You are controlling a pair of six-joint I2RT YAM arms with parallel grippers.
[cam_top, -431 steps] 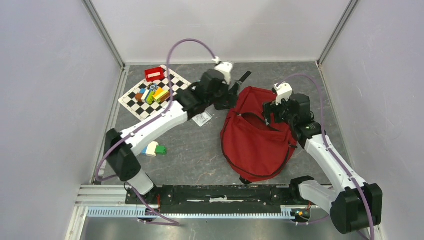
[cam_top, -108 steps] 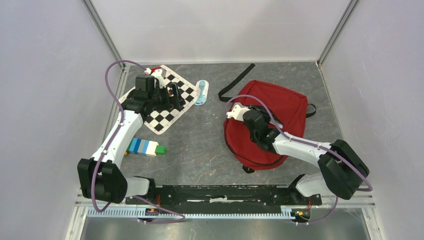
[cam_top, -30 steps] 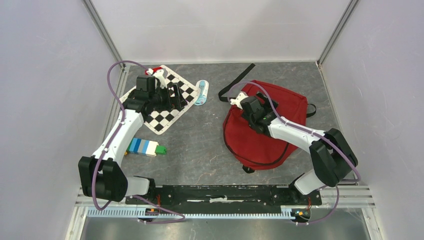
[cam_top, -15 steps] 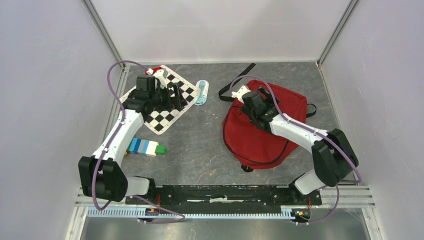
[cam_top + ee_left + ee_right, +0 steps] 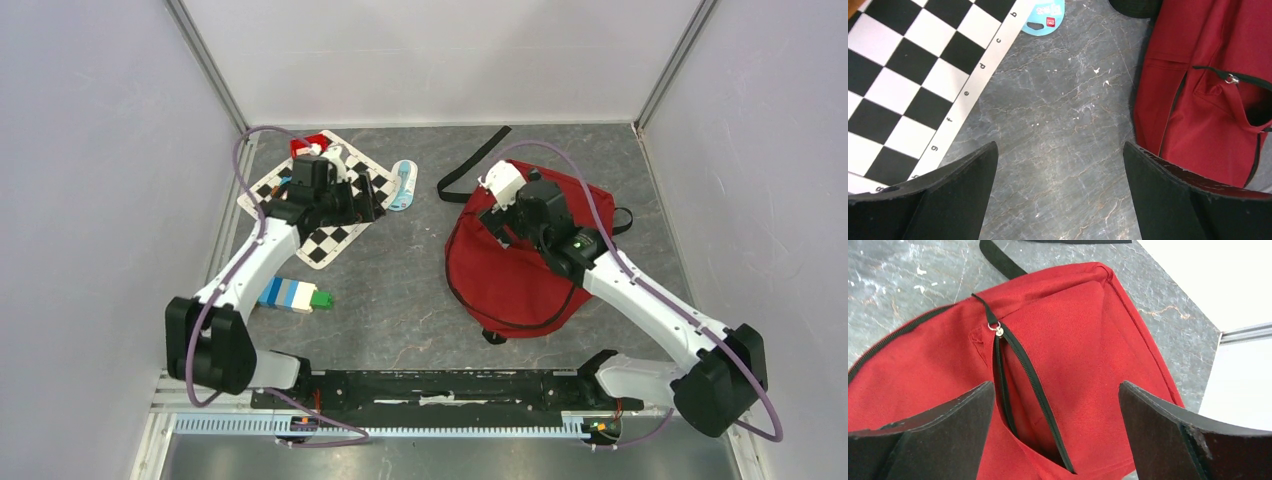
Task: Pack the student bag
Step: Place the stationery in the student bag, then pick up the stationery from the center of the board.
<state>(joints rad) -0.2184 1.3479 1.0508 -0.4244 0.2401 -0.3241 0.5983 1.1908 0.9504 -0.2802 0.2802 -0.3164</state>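
1. On the right half of the table (image 5: 400, 290): student bag (image 5: 510, 285), lying flat, zip pocket gaping
2. Above that pocket: right gripper (image 5: 1055, 387), fingers spread wide, nothing held
3. Over bare table between chessboard (image 5: 898, 75) and bag: left gripper (image 5: 1059, 150), fingers wide apart, empty

**Student bag** (image 5: 505, 285). A large dark-red fabric backpack lies flat on the grey table, right of centre. Its squared end is far and its rounded end is near. A black strap (image 5: 475, 157) trails from its far-left corner across the table. A black pocket zipper (image 5: 1030, 385) is undone and the slit gapes, with a small metal pull (image 5: 996, 328) at one end. A second black zipper track (image 5: 893, 337) curves along the bag's edge.
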